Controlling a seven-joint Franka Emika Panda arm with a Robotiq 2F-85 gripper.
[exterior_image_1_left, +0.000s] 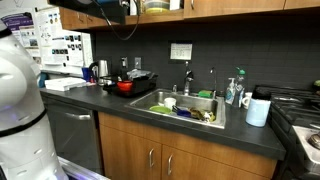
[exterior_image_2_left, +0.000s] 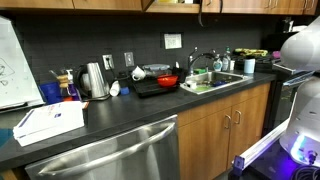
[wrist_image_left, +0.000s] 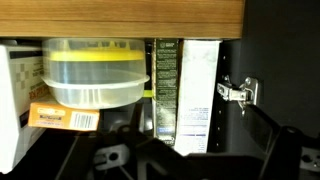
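The hand is hanging in front of an open wall cupboard, showing only as dark shapes along the bottom of the wrist view, with its fingers standing wide apart and gripping nothing. Straight ahead of it on the cupboard shelf a clear plastic tub with a yellow band is sitting beneath an orange packet. Just beside the tub on the right a tall carton is standing upright, its printed side panel facing the camera. A white box is filling the left edge, a metal hinge is sticking out at the right, and the wooden cupboard frame is running across the top. In an exterior view the arm is reaching up at the top edge, high above the dark tabletop, where a red bowl and a crowded sink are lying below. The risks here are looking like matters of crowding and height. The tub is resting on the shelf with the packet on top of it, so a push from one finger could be tipping it or dragging the packet out with it. The carton is narrow and tall, and a glancing touch could be toppling it into the tub. Open fingers moving inward could also be catching the hinge or the frame. Anything knocked off the shelf would likely be falling onto the tabletop or into the sink.
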